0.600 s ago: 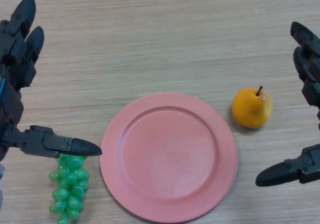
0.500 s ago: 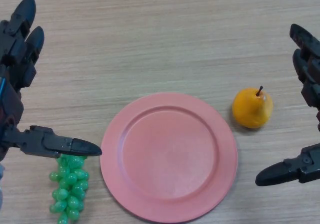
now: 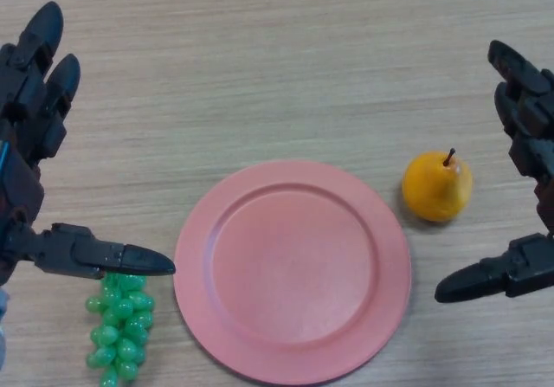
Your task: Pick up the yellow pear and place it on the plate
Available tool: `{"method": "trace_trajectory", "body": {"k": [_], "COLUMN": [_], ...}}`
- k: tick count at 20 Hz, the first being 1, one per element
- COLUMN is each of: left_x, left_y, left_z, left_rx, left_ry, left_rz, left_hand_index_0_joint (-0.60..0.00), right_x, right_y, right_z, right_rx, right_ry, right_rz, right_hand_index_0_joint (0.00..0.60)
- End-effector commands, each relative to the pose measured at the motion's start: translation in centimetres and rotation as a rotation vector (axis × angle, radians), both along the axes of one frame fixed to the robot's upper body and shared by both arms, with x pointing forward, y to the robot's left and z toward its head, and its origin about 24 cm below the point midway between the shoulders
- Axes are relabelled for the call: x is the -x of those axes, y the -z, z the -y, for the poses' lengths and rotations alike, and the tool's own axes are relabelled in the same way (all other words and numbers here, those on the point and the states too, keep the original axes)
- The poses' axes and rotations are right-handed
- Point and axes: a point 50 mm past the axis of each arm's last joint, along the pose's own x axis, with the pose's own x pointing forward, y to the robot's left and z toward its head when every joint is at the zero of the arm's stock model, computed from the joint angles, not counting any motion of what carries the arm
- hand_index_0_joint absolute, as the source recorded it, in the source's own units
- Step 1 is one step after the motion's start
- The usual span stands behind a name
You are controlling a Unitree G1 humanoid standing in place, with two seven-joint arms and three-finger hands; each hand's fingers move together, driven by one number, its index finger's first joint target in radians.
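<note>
The yellow pear (image 3: 437, 187) lies on the bare desk (image 3: 260, 67) toward its right edge, just beside the right rim of the pink plate (image 3: 293, 270) without touching it. Its stem points up and away.

Handling, as a judgement: the pear looks smooth, rounded and rigid, probably light. It may roll or slip under a one-sided push. Grip the broad body from opposite sides, not the stem.

The right hand (image 3: 528, 196) is spread wide, with fingers straight beyond the pear and thumb extended on the near side. It holds nothing.

The left hand (image 3: 30, 179) rests at the left edge, equally open and empty.

A bunch of green grapes (image 3: 117, 326) lies left of the plate, under the left thumb, well apart from the pear. Nothing blocks the pear's short path to the plate.
</note>
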Motion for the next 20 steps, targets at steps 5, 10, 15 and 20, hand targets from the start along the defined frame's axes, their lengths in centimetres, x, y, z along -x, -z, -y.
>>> {"method": "trace_trajectory", "body": {"k": [5, 10, 15, 20], "left_x": [1.1, 0.4, 0.2, 0.4], "left_y": [-2.7, -2.4, -2.7, -2.7], "left_z": [0.2, 0.3, 0.3, 0.1], "left_rx": [-0.002, 0.023, 0.02, 0.049], "left_ry": [0.045, 0.046, 0.049, 0.035], "left_rz": [0.198, 0.169, 0.186, 0.199], "left_hand_index_0_joint": [0.0, 0.0, 0.0, 0.0], "right_x": [-2.9, -6.4, -9.1, -11.3], "right_y": [-2.2, -0.6, 1.3, 3.5], "right_z": [1.4, 2.9, 3.9, 4.1], "right_rx": [0.081, 0.123, 0.106, 0.131], "right_ry": [0.059, 0.107, 0.151, 0.174], "right_rz": [0.222, 0.189, 0.134, 0.065], "right_hand_index_0_joint": [0.0, 0.0, 0.0, 0.0]}}
